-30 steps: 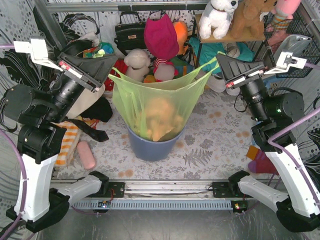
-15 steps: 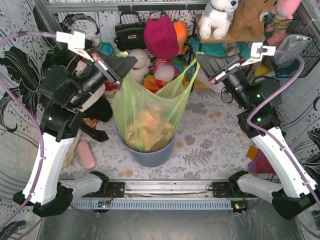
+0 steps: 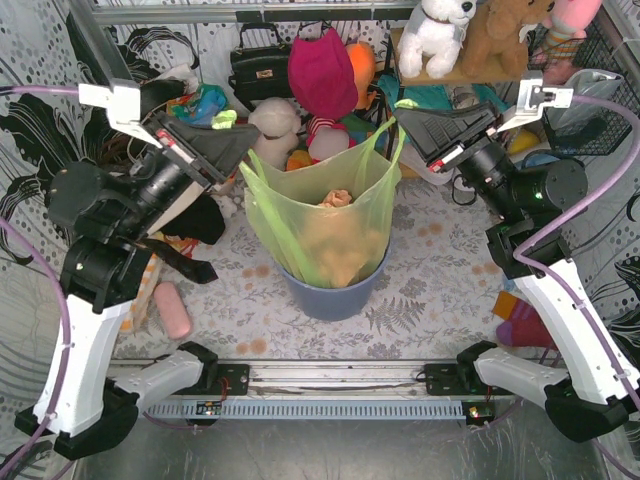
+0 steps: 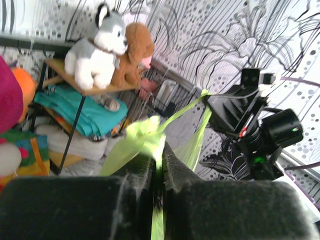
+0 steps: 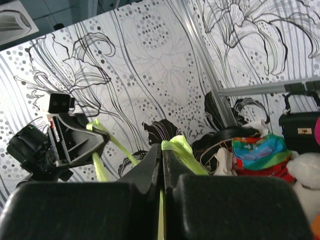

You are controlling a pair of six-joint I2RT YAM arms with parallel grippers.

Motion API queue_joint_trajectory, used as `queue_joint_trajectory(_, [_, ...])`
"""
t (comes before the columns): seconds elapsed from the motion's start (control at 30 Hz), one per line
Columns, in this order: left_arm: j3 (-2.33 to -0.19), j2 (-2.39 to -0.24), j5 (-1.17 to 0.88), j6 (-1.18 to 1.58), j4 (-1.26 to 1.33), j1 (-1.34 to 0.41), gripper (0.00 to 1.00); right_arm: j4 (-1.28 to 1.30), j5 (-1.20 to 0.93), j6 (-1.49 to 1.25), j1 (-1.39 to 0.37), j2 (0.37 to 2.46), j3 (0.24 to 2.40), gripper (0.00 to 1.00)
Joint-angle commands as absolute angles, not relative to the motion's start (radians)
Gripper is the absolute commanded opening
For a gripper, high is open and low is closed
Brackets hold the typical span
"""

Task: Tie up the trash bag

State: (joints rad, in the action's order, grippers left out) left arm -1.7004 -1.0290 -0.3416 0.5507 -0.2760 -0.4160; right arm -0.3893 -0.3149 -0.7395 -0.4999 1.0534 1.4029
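The trash bag [image 3: 322,222], thin light-green plastic with crumpled brown paper [image 3: 336,198] inside, stands in a round blue bin [image 3: 335,293] at the table's middle. Its two top corners are pulled up and apart. My left gripper [image 3: 252,133] is at the bag's upper left; in the left wrist view its jaws [image 4: 159,159] stand almost together with green film [image 4: 145,134] pinched between them. My right gripper [image 3: 398,117] is at the bag's upper right, shut on the other green strip [image 5: 181,148], which passes between its jaws [image 5: 162,156].
Plush toys [image 3: 275,128], a magenta cloth [image 3: 322,72] and a black handbag [image 3: 258,68] crowd the back. A shelf [image 3: 470,72] holds stuffed animals. A pink case [image 3: 173,310] lies at the left and a bright sock [image 3: 520,322] at the right.
The grippers came together over the bag from a wide stretch, then the left one drew back left. Bag and bin have shifted to the right.
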Motion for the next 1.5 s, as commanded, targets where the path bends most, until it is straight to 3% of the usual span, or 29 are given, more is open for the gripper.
queue_joint_trajectory(0.0, [-1.598, -1.025, -0.389, 0.598, -0.180, -0.414, 0.20, -0.300, -0.345, -0.703, -0.500, 1.024, 1.396, 0.01])
queue_joint_trajectory(0.13, [-1.604, -1.044, -0.404, 0.611, -0.168, -0.414, 0.44, -0.157, -0.333, -0.680, -0.500, 1.043, 1.458, 0.28])
queue_joint_trajectory(0.23, [-1.676, -1.086, -0.389, 0.596, -0.237, -0.413, 0.58, -0.031, -0.314, -0.662, -0.500, 1.073, 1.534, 0.36])
queue_joint_trajectory(0.4, [-1.748, -1.121, -0.372, 0.570, -0.294, -0.414, 0.67, 0.064, -0.299, -0.649, -0.500, 1.102, 1.578, 0.38])
queue_joint_trajectory(0.6, [-1.801, -1.157, -0.377, 0.562, -0.334, -0.409, 0.71, 0.077, -0.304, -0.646, -0.500, 1.121, 1.594, 0.36])
queue_joint_trajectory(1.07, [-1.774, -1.169, -0.351, 0.578, -0.380, -0.398, 0.73, 0.051, -0.319, -0.654, -0.500, 1.160, 1.593, 0.33])
queue_joint_trajectory(1.17, [-1.745, -1.168, -0.349, 0.602, -0.347, -0.396, 0.71, 0.043, -0.315, -0.654, -0.500, 1.166, 1.592, 0.27])
queue_joint_trajectory(1.27, [-1.731, -1.181, -0.353, 0.617, -0.307, -0.393, 0.68, 0.037, -0.305, -0.649, -0.500, 1.174, 1.605, 0.16])
queue_joint_trajectory(1.37, [-1.739, -1.205, -0.354, 0.607, -0.251, -0.392, 0.62, 0.032, -0.296, -0.631, -0.500, 1.191, 1.644, 0.06])
queue_joint_trajectory(1.47, [-1.815, -1.254, -0.386, 0.606, -0.219, -0.364, 0.44, 0.068, -0.298, -0.602, -0.500, 1.230, 1.747, 0.00])
